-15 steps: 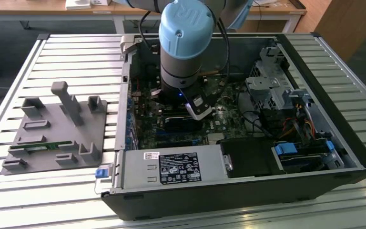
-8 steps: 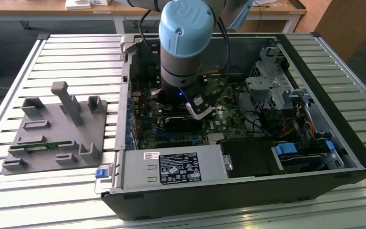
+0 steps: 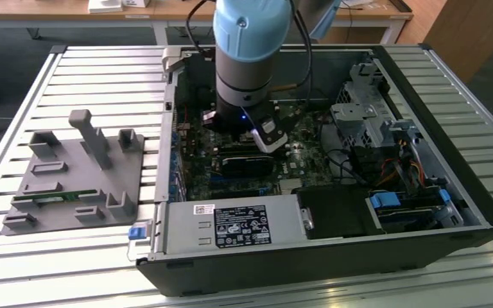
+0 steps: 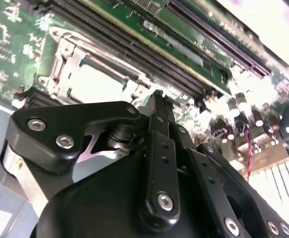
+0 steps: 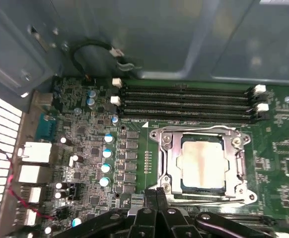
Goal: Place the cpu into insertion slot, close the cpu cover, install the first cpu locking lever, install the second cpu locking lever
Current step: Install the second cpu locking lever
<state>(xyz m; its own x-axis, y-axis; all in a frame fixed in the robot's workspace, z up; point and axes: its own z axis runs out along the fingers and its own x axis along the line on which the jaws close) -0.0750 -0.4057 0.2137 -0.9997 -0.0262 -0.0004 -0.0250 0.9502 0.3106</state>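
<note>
Grey plastic fixture (image 3: 79, 173) rests on the slatted metal table (image 3: 24, 263) toward the exterior view's left edge. Beside it lies the open computer case (image 3: 332, 256), the robot arm (image 3: 244, 58) reaching down into it. In the first wrist view the silvery cpu (image 5: 202, 161) sits in the insertion slot (image 5: 202, 187), the cpu cover (image 5: 170, 163) lying closed around it. The gripper (image 5: 157, 191) hangs just beside the socket, fingers pressed together, holding nothing.

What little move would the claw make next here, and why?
Probably nudge the shut claw against the thin lever along the socket's edge. The cpu already sits in place with the cpu cover down around it, and the claw hovers right beside that lever.
</note>
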